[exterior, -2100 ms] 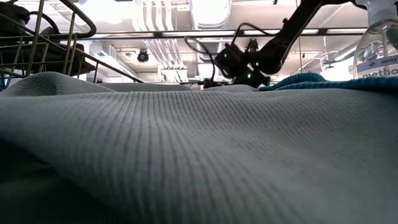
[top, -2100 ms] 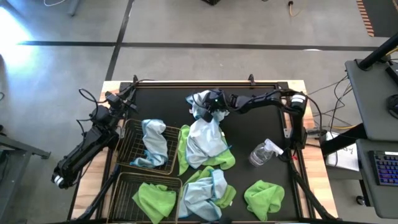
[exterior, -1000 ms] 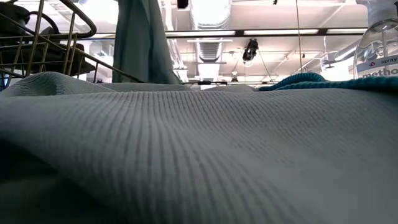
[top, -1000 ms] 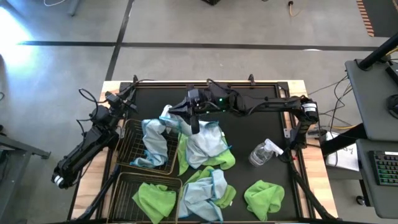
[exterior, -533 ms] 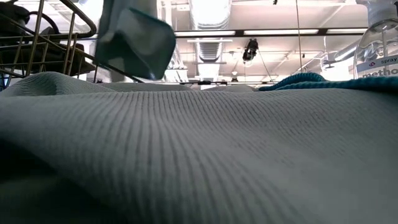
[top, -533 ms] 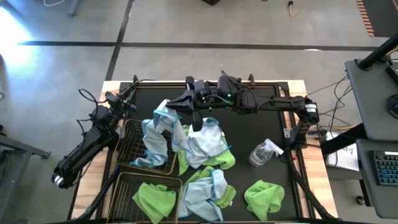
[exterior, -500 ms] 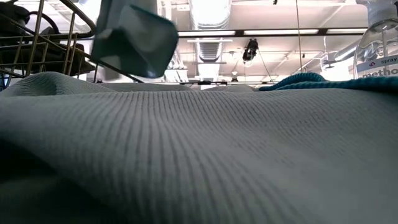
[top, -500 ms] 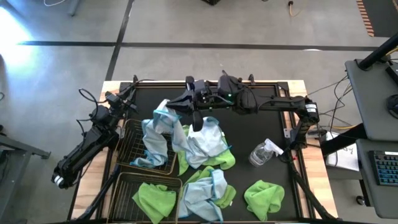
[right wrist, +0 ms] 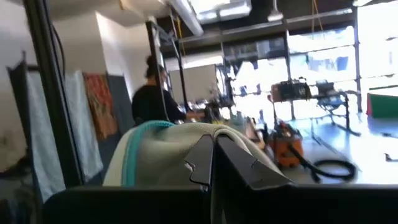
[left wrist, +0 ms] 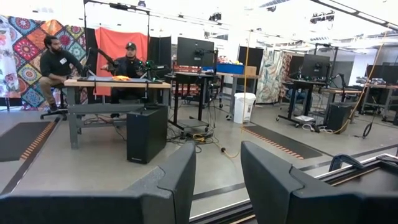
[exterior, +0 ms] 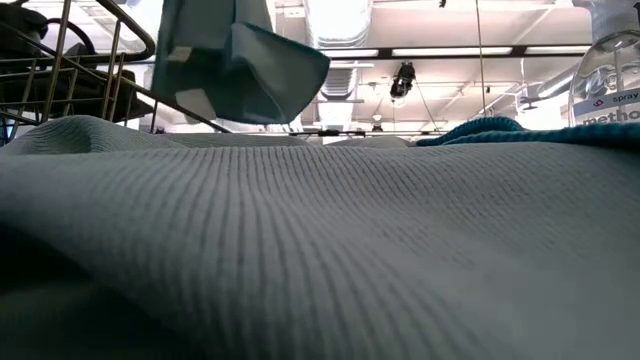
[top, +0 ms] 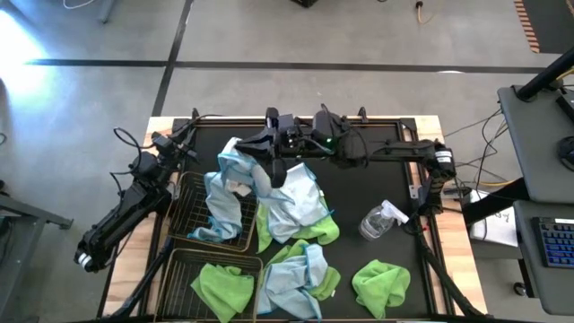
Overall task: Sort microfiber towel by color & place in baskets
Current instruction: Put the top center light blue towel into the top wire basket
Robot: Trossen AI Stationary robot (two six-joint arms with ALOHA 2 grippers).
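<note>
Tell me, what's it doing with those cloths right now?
Right hand shut on a pale blue towel, held above the far basket. Left hand open, parked off to the side. Nothing in the way.

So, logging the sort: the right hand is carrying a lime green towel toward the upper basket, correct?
Not quite: the towel pinched in the right hand is pale blue, not lime green, as the high view shows. It does hang by the upper basket.
</note>
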